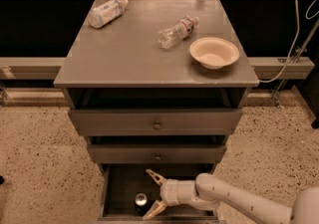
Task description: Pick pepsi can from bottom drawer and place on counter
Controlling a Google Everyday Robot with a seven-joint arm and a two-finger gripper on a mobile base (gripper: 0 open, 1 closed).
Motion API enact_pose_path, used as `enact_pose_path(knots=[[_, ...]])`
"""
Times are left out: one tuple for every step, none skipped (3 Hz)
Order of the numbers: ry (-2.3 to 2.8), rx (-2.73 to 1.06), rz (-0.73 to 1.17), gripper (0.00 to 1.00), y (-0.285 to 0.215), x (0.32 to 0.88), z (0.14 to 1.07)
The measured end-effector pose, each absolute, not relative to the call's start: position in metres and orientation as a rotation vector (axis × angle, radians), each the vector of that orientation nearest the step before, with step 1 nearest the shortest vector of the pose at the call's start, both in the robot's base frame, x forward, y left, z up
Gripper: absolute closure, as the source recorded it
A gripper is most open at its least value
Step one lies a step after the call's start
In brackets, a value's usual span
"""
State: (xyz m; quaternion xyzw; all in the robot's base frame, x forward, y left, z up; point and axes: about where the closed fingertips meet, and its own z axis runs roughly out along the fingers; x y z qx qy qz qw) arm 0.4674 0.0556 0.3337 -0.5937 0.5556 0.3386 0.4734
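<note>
Pepsi can [141, 201] stands upright in the bottom drawer [118, 188], silver top facing up, close to the front edge of that dark box. Your gripper [147, 193] is down inside the drawer too, reaching in from the right on the pale arm [234, 200]. The jaws are spread wide and hold nothing: one finger points up toward the back, the other angles down toward the front lip. The can sits right at the mouth of that spread, just left of the fingertips. You can't tell from here whether either finger touches it.

Above, the two shallower drawers [156, 121] are each pulled out a little. Up on the counter [134, 54] lie two clear plastic bottles on their sides, one at the far left corner [106, 12] and one near the middle [177, 31]. A cream bowl [214, 52] sits just beside the second bottle, toward the right edge.
</note>
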Motion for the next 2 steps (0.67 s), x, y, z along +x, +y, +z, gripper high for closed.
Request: enact_pose_path(knots=[[1.378, -1.458, 0.834, 0.0, 0.0608, 0.4725, 0.3279], [1.395, -1.449, 0.844, 0.0, 0.0642, 0.4757, 0.3226]])
